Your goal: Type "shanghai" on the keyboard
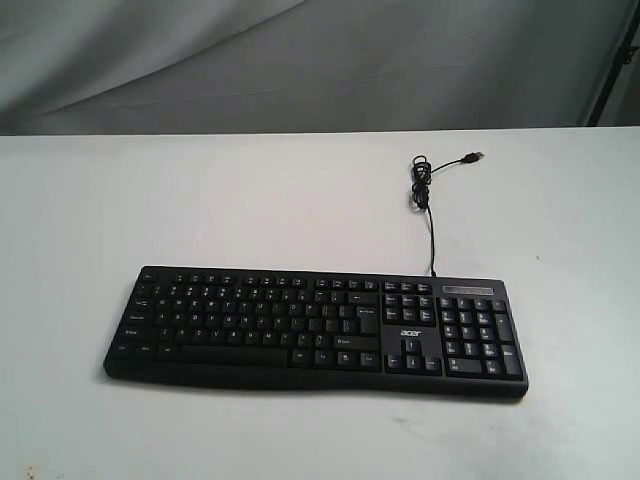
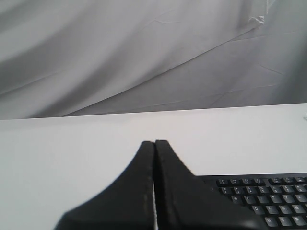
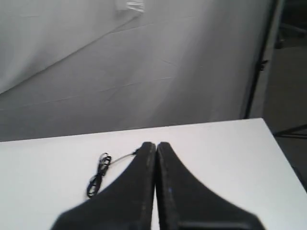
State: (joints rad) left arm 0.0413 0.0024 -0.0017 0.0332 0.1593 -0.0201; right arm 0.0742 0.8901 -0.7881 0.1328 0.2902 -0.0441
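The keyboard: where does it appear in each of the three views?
Exterior view: the keyboard lies across the lower middle, on the white table.
Left wrist view: part of the keyboard shows just beyond the shut left claw.
Right wrist view: not in it.
Shared landmark: the grey cloth backdrop.

Black keyboard [image 1: 315, 330] lies flat on the white table, cable bundled behind.
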